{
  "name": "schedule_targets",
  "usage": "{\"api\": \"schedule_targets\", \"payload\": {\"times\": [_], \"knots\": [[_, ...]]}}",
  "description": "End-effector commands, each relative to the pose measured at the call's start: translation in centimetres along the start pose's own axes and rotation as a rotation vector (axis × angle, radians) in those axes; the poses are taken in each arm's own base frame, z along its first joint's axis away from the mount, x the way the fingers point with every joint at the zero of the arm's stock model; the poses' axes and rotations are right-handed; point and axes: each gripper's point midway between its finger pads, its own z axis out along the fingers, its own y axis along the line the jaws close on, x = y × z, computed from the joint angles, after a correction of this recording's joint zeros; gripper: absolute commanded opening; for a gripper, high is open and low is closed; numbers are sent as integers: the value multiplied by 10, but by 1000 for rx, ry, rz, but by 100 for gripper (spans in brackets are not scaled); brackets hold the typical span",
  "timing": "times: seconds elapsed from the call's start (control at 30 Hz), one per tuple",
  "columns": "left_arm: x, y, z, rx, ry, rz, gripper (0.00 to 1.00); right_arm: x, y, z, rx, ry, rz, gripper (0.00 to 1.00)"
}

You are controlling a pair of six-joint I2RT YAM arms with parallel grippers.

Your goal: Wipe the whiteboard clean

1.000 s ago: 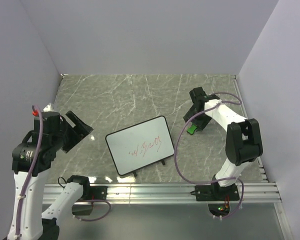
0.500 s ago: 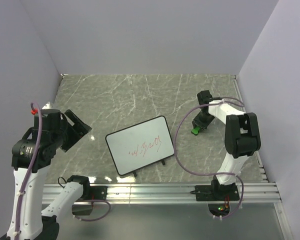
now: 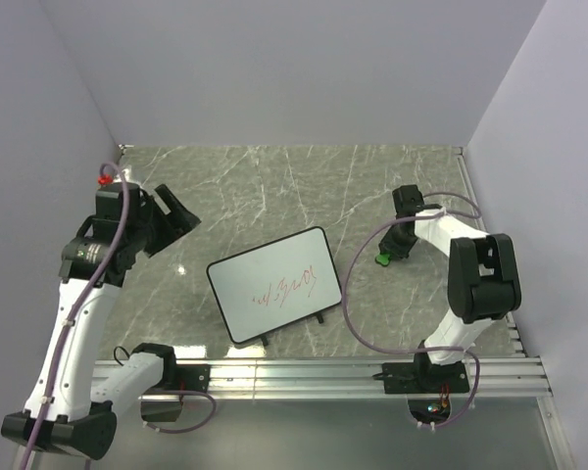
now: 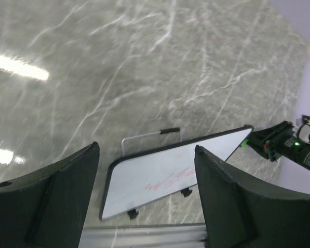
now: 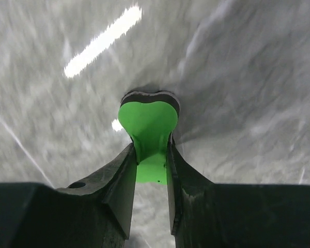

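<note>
The whiteboard [image 3: 273,284] lies tilted at the table's middle, white face up with red scribbles on it; it also shows low in the left wrist view [image 4: 170,175]. My right gripper [image 3: 388,252] is to the board's right, shut on the narrow waist of a green bow-shaped eraser [image 5: 148,132] that rests on the table [image 3: 380,258]. My left gripper [image 3: 171,220] hangs open in the air to the board's upper left, with nothing between its fingers [image 4: 225,201].
Grey marble tabletop [image 3: 274,186] with purple walls on three sides. A metal rail [image 3: 314,375] runs along the near edge, below the board. The right arm's cable [image 3: 348,294] loops close to the board's right side.
The right gripper has closed on the green eraser. The left arm has swung toward the back and slightly right, its gripper still open.
</note>
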Motion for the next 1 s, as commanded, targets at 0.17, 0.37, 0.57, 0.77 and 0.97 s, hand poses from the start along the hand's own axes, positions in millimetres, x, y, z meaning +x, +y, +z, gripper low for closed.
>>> {"api": "schedule_targets", "payload": {"times": [0.17, 0.37, 0.57, 0.77, 0.97], "knots": [[-31, -110, 38, 529, -82, 263, 65, 60, 9, -50, -156, 70, -183, 0], [7, -148, 88, 680, 123, 391, 63, 75, 10, -101, -272, 32, -207, 0], [47, -141, 127, 720, 305, 417, 61, 83, 3, -152, -373, -20, -240, 0], [73, -144, 121, 832, 417, 419, 57, 91, -21, -162, -345, -50, -225, 0], [109, -147, 107, 896, 539, 458, 56, 105, -32, -154, -341, -25, -171, 0]]}}
